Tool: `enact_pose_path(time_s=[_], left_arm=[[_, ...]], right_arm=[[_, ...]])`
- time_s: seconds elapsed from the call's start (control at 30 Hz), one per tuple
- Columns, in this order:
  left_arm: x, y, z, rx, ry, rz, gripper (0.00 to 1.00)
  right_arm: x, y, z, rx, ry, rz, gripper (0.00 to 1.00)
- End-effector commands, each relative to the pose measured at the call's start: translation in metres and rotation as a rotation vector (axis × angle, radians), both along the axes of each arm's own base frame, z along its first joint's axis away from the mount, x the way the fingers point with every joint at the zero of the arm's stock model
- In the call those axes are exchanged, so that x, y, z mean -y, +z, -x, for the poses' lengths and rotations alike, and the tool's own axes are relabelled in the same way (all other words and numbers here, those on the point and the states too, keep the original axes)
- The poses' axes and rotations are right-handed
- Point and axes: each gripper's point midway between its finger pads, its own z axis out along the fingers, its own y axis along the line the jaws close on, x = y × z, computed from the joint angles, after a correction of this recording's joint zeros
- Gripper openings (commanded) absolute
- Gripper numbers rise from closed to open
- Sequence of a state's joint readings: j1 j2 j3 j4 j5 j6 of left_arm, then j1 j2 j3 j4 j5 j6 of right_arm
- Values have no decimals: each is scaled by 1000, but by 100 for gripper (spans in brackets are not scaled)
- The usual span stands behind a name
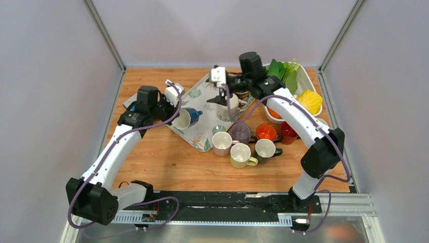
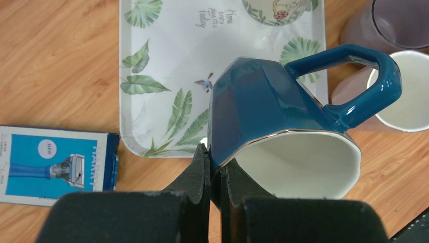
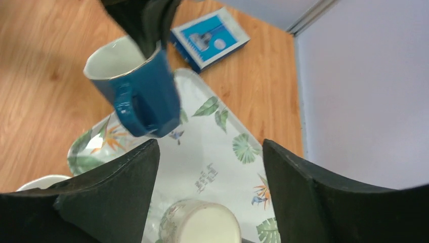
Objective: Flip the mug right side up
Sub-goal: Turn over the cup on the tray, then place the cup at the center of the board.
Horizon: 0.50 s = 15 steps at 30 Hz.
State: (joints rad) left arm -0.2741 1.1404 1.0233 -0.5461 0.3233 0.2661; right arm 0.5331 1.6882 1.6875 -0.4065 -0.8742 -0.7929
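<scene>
Between the left fingers hangs the blue mug.

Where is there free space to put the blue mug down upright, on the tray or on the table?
Free: the middle of the tray, between the blue mug and the printed mug; also the bare table in front of the tray, left of the mug cluster. Crowded: beside the tray's right edge, where those mugs stand close together.
</scene>
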Motion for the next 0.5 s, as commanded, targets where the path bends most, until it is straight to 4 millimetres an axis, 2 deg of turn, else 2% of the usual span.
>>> enact_pose_path(time_s=[0.0, 0.1, 0.47], left_arm=[[7, 44, -17, 69, 77, 120, 0], [4, 47, -24, 85, 103, 110, 0], [1, 45, -28, 99, 113, 89, 0]], right_arm=[[2, -80, 20, 115, 83, 367, 76], [-9, -86, 26, 113, 109, 375, 73], [-59, -89, 22, 149, 116, 406, 55]])
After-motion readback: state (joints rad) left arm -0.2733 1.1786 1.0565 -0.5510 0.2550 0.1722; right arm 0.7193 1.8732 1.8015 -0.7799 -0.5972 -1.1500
